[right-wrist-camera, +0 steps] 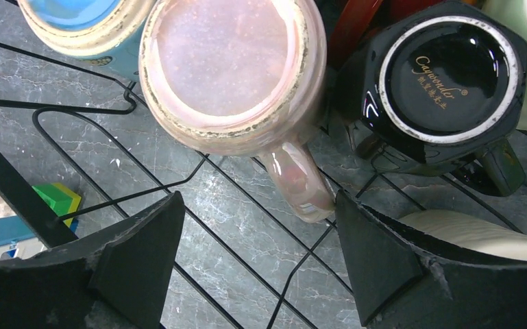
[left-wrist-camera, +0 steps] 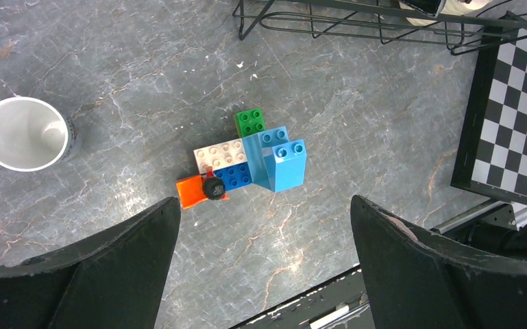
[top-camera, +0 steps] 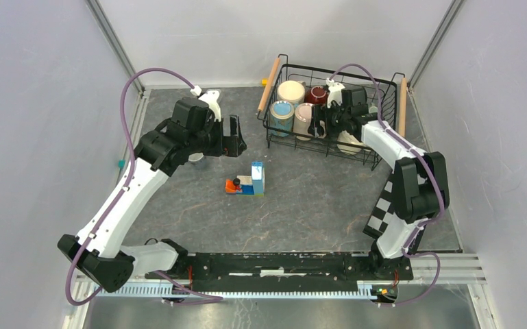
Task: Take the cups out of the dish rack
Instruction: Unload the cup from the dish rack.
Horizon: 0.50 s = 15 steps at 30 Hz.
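Jaws gape empty on left gripper and right gripper; dish rack holds at least five cups, lone cup outside.

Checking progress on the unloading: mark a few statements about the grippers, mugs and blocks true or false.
1. The right gripper is open over the dish rack. True.
2. The left gripper holds a mug. False: it is open and empty.
3. The pink-beige mug stands bottom up. True.
4. The toy blocks lie inside the rack. False: they sit on the table outside it.
5. A white mug stands upright on the table. True.
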Each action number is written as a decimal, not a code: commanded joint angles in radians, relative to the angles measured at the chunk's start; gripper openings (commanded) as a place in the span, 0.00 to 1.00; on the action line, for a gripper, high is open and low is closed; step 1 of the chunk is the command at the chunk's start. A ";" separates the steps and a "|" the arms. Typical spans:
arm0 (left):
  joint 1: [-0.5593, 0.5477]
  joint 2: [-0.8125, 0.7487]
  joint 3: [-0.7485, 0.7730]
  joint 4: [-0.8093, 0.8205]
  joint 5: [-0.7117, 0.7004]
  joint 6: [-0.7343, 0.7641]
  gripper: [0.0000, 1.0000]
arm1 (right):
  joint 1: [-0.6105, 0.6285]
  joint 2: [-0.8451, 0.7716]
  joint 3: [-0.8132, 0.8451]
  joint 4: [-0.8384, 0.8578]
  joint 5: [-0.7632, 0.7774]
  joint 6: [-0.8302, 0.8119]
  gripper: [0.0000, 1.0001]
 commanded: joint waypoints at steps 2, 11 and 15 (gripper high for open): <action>-0.005 -0.021 -0.004 0.033 0.005 -0.039 1.00 | 0.031 -0.056 -0.018 0.003 0.050 -0.061 0.81; -0.005 -0.008 0.001 0.031 0.011 -0.036 1.00 | 0.109 0.042 0.129 -0.111 0.214 -0.148 0.61; -0.005 0.002 0.002 0.029 0.014 -0.034 1.00 | 0.125 0.080 0.182 -0.149 0.256 -0.163 0.61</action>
